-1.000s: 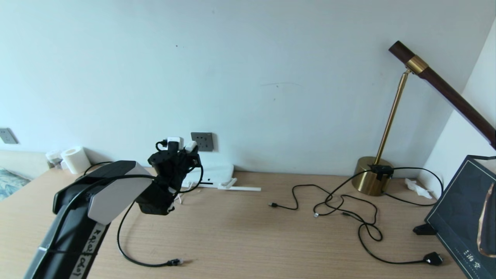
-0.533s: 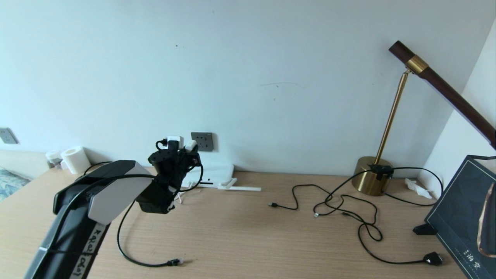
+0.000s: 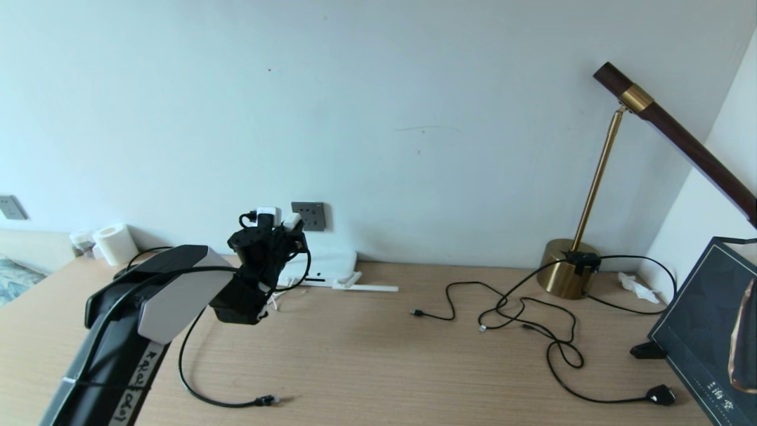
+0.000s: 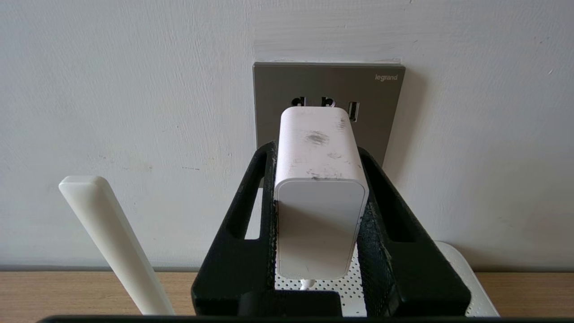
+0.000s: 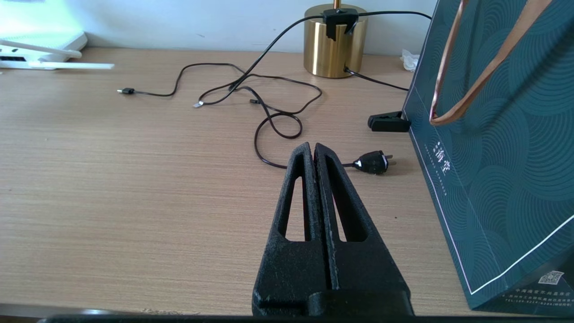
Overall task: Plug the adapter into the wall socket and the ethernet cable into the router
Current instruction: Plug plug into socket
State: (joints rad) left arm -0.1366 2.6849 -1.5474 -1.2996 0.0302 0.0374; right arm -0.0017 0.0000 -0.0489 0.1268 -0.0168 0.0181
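Spanning the whole lower scene, the wooden desk point(image 3: 378, 361) runs up to a pale wall, and a dark patterned paper bag point(image 3: 709, 331) stands at its right edge beside a brass desk lamp point(image 3: 568, 275) with a long dark shade arm. Next in size, the left arm reaches from the near left toward the wall, ending in the left gripper point(image 4: 319, 148), whose black fingers point(image 4: 244, 211) are clamped on either side of the adapter point(image 4: 319, 188). That white cube is held level, its far end close in front of the upper holes of the wall socket point(image 4: 376, 112); whether its prongs have entered cannot be told. Below the gripper lies the router point(image 3: 331, 263), flat against the wall, with one antenna point(image 4: 112, 242) standing up and others lying on the desk. The right gripper point(image 5: 316, 152) hovers high over the right part of the desk with its fingers pressed together, holding nothing. The ethernet cable point(image 3: 195, 378) curls across the near left of the desk, its clear-tipped end lying free, well apart from the router. Thinner black cables point(image 3: 532, 319) tangle near the lamp base, one ending in a chunky black plug point(image 5: 372, 162)
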